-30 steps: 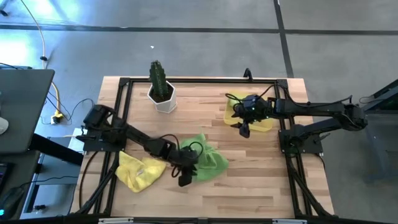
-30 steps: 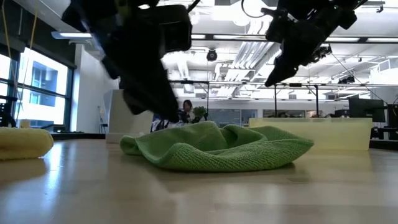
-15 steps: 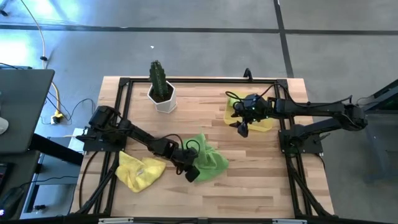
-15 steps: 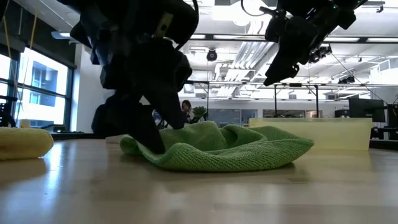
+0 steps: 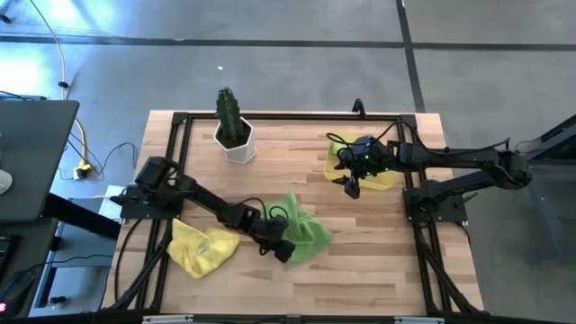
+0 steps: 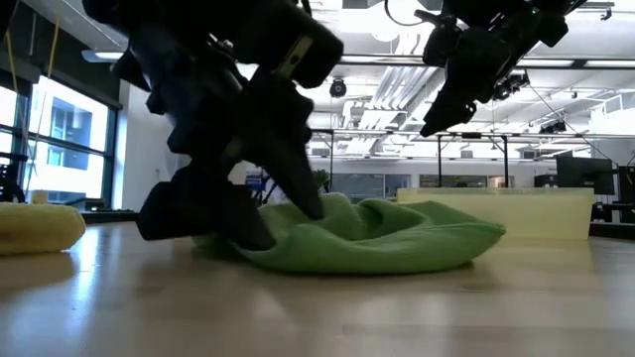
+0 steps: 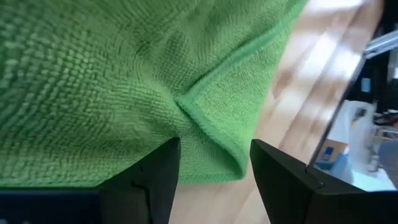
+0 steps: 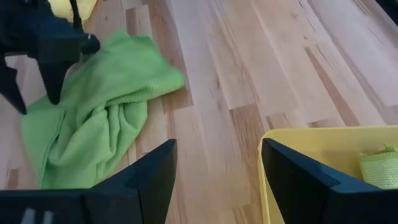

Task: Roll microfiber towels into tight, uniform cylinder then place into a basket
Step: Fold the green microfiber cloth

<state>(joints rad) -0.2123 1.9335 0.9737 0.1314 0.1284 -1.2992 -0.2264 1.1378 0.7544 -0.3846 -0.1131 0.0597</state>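
From above, my left gripper point(image 5: 283, 249) sits low at the near edge of the crumpled lime green microfiber towel point(image 5: 303, 230), which lies on the pale wooden plank surface point(image 5: 360, 261). A bunched bright yellow microfiber towel point(image 5: 202, 247) lies just beside my left arm. My right gripper point(image 5: 351, 186) hangs over the near wall of the shallow translucent yellow plastic basket point(image 5: 382, 177), where a bit of lime green cloth point(image 5: 339, 148) shows at its far end. A white pot with a green cactus point(image 5: 234, 131) stands well apart, toward the far left.

At table height, my left fingers point(image 6: 293, 174) are spread and press down onto the green towel's left end. My right gripper point(image 6: 451, 99) is raised clear of the surface, in front of the basket.

Through my left wrist, my two fingers point(image 7: 152, 180) stand apart, with a hemmed corner fold of the green towel just beyond them; nothing is clamped.

Through my right wrist, my fingers point(image 8: 149, 177) are parted and empty. The basket's corner point(image 8: 298, 162) is below, a rolled lime green towel point(image 8: 378, 165) inside it, and the loose green towel lies farther off.
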